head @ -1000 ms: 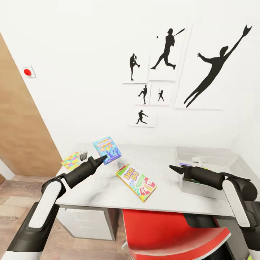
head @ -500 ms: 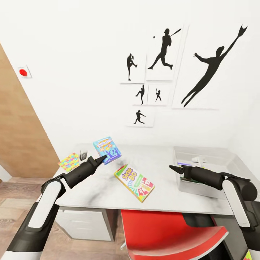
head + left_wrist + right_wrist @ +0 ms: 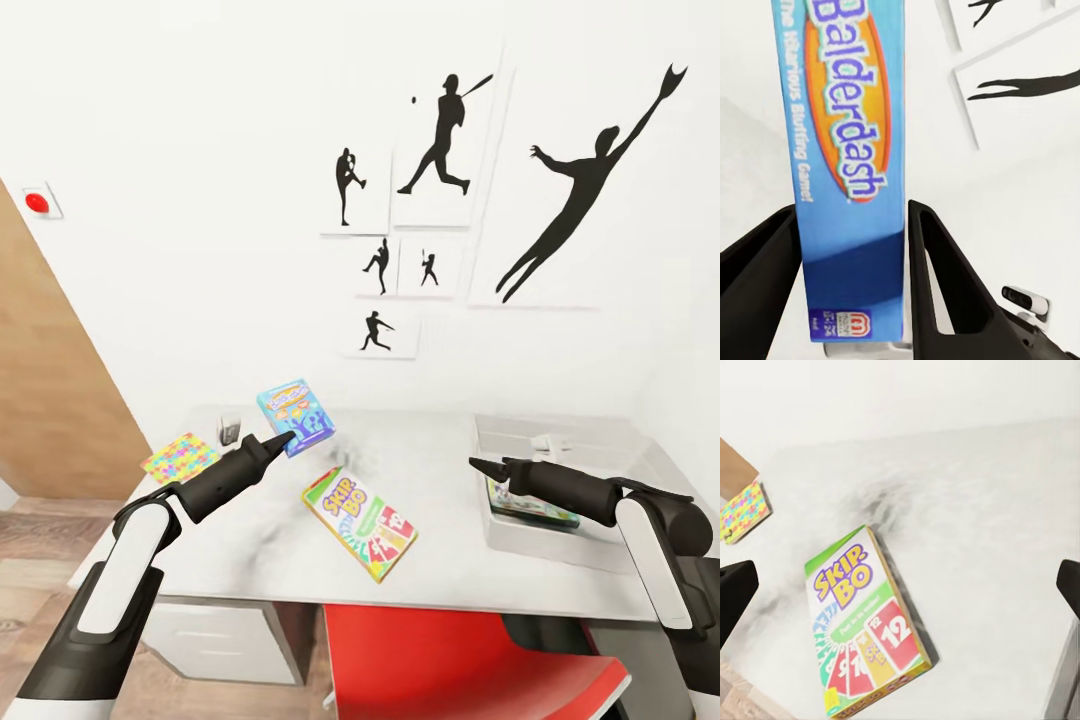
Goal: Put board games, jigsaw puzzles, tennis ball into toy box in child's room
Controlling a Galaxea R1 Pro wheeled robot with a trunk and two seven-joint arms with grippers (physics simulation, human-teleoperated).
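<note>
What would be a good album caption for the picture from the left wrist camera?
The robot's left hand grips a blue Balderdash board game between its two dark fingers, before a white wall with silhouette pictures.

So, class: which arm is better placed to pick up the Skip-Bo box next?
Right. The right gripper is open and empty, facing the Skip-Bo box; the left gripper already holds the Balderdash box.

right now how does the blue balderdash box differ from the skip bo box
The Balderdash box is blue, held up off the table between the left gripper's jaws. The Skip-Bo box is green, yellow and red, lying flat on the table, untouched. Both are flat printed game boxes outside the toy box.
</note>
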